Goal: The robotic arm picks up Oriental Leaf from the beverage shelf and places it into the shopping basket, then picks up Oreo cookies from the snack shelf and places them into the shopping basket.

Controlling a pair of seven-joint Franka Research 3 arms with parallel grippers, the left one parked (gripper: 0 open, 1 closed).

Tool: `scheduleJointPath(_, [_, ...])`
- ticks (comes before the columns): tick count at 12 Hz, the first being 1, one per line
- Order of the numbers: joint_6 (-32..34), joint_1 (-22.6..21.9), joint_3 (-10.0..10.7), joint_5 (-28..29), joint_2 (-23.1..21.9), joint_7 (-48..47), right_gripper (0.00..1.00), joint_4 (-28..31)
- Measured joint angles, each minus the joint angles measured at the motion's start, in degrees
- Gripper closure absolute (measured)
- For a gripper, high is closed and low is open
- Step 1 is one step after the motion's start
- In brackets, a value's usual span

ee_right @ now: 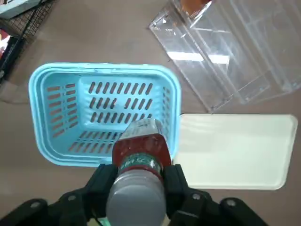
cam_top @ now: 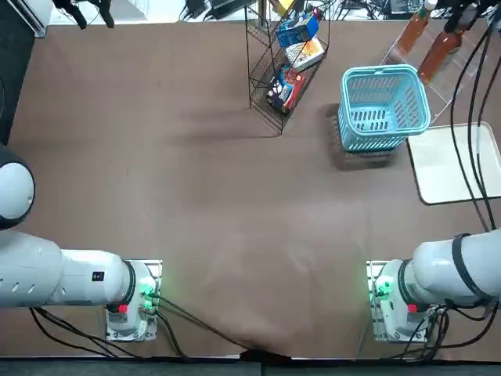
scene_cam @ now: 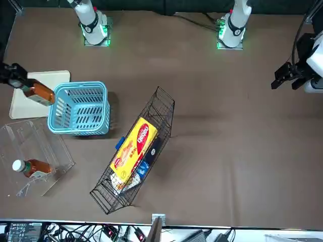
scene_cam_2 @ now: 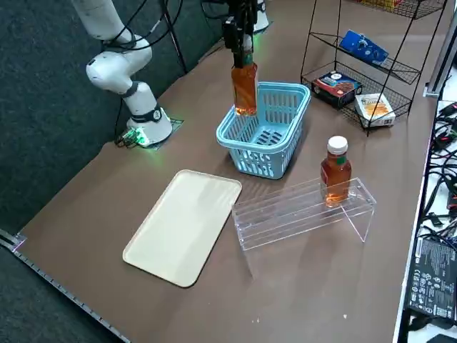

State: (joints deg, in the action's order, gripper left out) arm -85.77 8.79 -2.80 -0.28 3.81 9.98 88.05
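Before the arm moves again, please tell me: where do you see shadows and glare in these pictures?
Top view: a dark shadow beside the basket. Front view: a soft shadow beside the basket too. Right wrist view: bright glare on the clear stand; the bottle is between the right gripper's fingers.

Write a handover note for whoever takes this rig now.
Right black gripper: shut on a clear bottle of amber-brown tea with a white cap, held upright near the light blue slotted basket, not released.
Second tea bottle: on the clear acrylic stand.
Small bright blue snack pack: on the black wire rack.
Done: tea picked.
Left: tea into basket, then blue pack.
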Motion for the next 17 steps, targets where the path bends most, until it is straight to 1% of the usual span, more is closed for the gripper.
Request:
scheduleJointPath(2, [-1.87, -1.65, -0.15, 0.00, -2.08, -3.76, 0.43, 3.68])
scheduleJointPath(5, [-6.36, -2.04, -0.14, 0.00, -3.63, -4.92, 0.43, 8.60])
scheduleJointPath(10, [-15.10, -2.32, -0.11, 0.00, -3.54, -4.96, 0.43, 16.45])
scheduleJointPath(14, [-20.20, -3.23, -0.13, 0.00, -3.29, -5.00, 0.43, 22.82])
scheduleJointPath(15, [-23.75, -3.61, -0.13, 0.00, -3.24, -5.01, 0.43, 25.87])
scheduleJointPath(17, [-27.46, -4.12, -0.13, 0.00, -3.05, -5.64, 0.43, 28.73])
